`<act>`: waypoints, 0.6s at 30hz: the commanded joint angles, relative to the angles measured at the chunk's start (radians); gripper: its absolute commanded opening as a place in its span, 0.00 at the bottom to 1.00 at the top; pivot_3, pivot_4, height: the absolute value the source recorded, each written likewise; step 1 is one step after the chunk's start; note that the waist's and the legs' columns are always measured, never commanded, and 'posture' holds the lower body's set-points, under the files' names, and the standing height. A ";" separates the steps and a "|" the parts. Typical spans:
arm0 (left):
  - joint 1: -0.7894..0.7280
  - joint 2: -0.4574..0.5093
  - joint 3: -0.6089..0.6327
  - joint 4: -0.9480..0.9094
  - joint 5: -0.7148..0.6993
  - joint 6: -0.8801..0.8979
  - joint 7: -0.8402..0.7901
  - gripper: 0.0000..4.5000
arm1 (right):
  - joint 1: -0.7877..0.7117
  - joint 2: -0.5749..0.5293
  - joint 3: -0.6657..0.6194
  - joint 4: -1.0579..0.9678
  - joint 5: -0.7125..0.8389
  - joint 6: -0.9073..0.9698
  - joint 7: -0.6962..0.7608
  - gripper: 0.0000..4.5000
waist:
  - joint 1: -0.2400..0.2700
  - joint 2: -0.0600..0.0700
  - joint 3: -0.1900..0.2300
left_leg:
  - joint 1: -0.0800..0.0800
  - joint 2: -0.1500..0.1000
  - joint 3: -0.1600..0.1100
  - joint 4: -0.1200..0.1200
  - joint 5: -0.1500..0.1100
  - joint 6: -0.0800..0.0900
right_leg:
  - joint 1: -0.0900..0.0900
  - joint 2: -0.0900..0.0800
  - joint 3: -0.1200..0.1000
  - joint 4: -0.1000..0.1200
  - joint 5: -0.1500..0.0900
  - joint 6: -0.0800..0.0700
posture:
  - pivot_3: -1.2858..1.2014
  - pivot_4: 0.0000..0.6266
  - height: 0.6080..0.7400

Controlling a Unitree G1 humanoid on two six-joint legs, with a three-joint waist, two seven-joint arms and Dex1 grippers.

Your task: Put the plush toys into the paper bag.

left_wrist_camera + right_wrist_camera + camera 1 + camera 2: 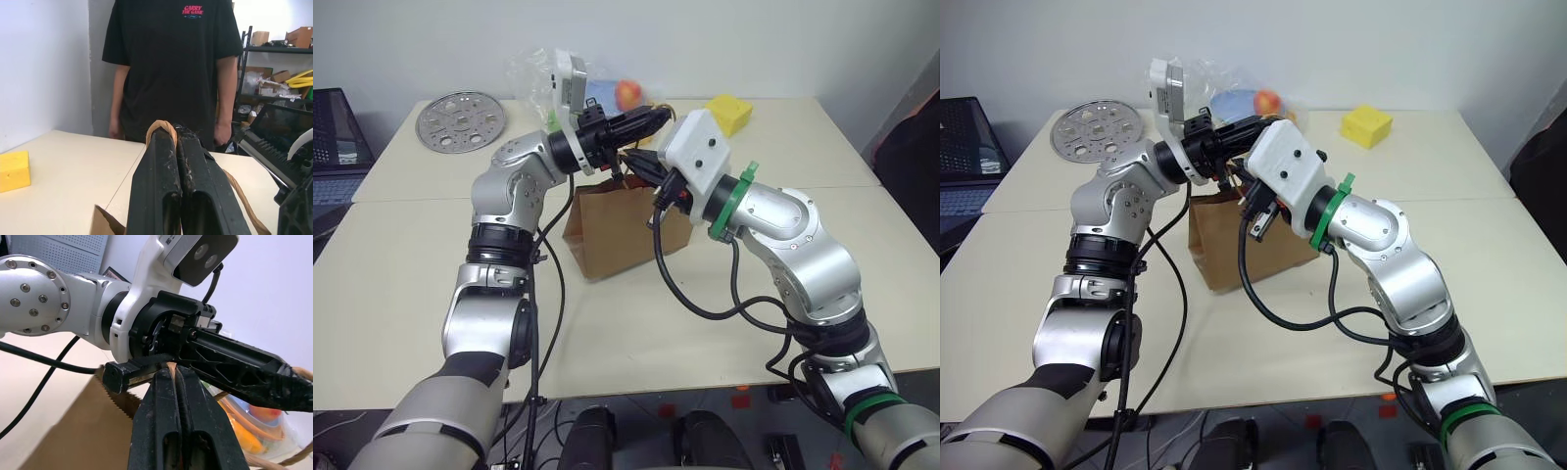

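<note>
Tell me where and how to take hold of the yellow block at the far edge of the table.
Grip the yellow block across its two flat upright side faces, coming down from above. It sits flat and alone on the table, apart from the paper bag, so its top is open to a descent. Both grippers, left and right, are shut on the bag's twine handles, so one must let go first.

Both arms meet above the brown paper bag (1234, 245), which stands upright near the middle of the pale table (1489, 255). The left gripper (1268, 125) reaches across over the bag's open top, its fingers pressed together; the right gripper (1246, 186) sits just beside it, largely hidden behind its white camera housing. Along the far edge lie a perforated metal disc (1097, 127), a clear plastic bag of fruit (1239, 98) and a yellow block (1366, 125).
</note>
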 commanded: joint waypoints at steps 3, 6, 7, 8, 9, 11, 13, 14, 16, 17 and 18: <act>-0.001 0.014 0.003 -0.038 0.005 -0.007 -0.014 0.00 | -0.011 -0.005 0.018 -0.020 -0.009 0.019 0.016 0.01 | 0.000 0.000 0.000 | 0.000 0.000 0.000 0.000 0.000 0.000 | 0.000 0.000 0.000 0.000 0.000 0.000 | 0.52 0.24 1.00; 0.055 0.040 -0.015 -0.101 0.010 0.022 -0.024 0.00 | 0.028 -0.002 0.031 -0.012 0.017 0.073 0.031 0.01 | -0.003 0.000 0.000 | 0.000 0.000 0.000 0.000 0.000 0.000 | 0.000 0.000 0.000 0.000 0.000 0.000 | 0.52 0.24 1.00; 0.071 0.051 -0.016 -0.122 0.013 0.030 -0.021 0.00 | 0.034 0.000 0.033 -0.008 0.021 0.074 0.035 0.01 | -0.006 0.000 0.000 | 0.000 0.000 0.000 0.000 0.000 0.000 | 0.000 0.000 0.000 0.000 0.000 0.000 | 0.52 0.24 1.00; 0.081 0.057 -0.016 -0.137 0.015 0.036 -0.017 0.00 | 0.037 0.000 0.034 -0.006 0.022 0.074 0.039 0.01 | -0.008 0.000 0.000 | 0.000 0.000 0.000 0.000 0.000 0.000 | 0.000 0.000 0.000 0.000 0.000 0.000 | 0.52 0.24 1.00; 0.090 0.066 -0.010 -0.146 0.016 0.043 -0.006 0.00 | 0.037 0.003 0.034 -0.001 0.020 0.066 0.042 0.05 | -0.009 0.000 0.000 | 0.000 0.000 0.000 0.000 0.000 0.000 | 0.000 0.000 0.000 0.000 0.000 0.000 | 0.52 0.24 1.00; 0.111 0.091 -0.002 -0.173 0.017 0.060 -0.001 0.00 | 0.034 0.009 0.031 0.007 0.031 0.060 0.060 0.13 | -0.009 0.000 0.000 | 0.000 0.000 -0.001 0.000 0.000 0.000 | 0.000 0.000 0.000 0.001 0.000 0.000 | 0.52 0.24 1.00; 0.139 0.131 0.009 -0.223 0.009 0.089 -0.002 0.04 | 0.031 0.004 0.021 0.006 0.042 0.050 0.083 0.29 | -0.010 0.000 0.000 | 0.000 0.001 -0.001 0.000 0.000 0.000 | 0.000 0.000 0.000 0.001 0.000 0.000 | 0.52 0.24 1.00; 0.156 0.154 0.015 -0.253 0.002 0.106 -0.002 0.09 | 0.030 -0.002 0.014 0.003 0.047 0.044 0.095 0.36 | -0.012 0.000 0.000 | 0.000 0.001 -0.001 0.000 0.000 0.000 | 0.000 0.000 0.000 0.001 0.000 0.000 | 0.52 0.24 1.00; 0.186 0.201 0.040 -0.310 -0.017 0.146 0.016 0.20 | 0.032 -0.019 -0.008 -0.008 0.065 0.040 0.116 0.53 | -0.014 0.000 0.000 | 0.000 0.001 -0.001 0.000 0.000 0.000 | 0.000 0.000 0.000 0.001 0.000 0.000 | 0.52 0.24 1.00; 0.204 0.226 0.053 -0.338 -0.023 0.161 0.023 0.27 | 0.033 -0.031 -0.024 -0.016 0.077 0.042 0.127 0.61 | -0.013 0.000 0.000 | 0.000 0.001 -0.001 0.000 0.000 0.000 | 0.000 0.000 0.000 0.001 0.000 0.000 | 0.52 0.24 1.00; 0.246 0.271 0.084 -0.388 -0.037 0.190 0.029 0.34 | 0.036 -0.055 -0.054 -0.033 0.100 0.048 0.148 0.69 | -0.012 0.000 0.000 | 0.000 0.001 -0.001 0.000 0.000 0.000 | 0.000 -0.001 0.000 0.001 0.000 0.000 | 0.52 0.24 1.00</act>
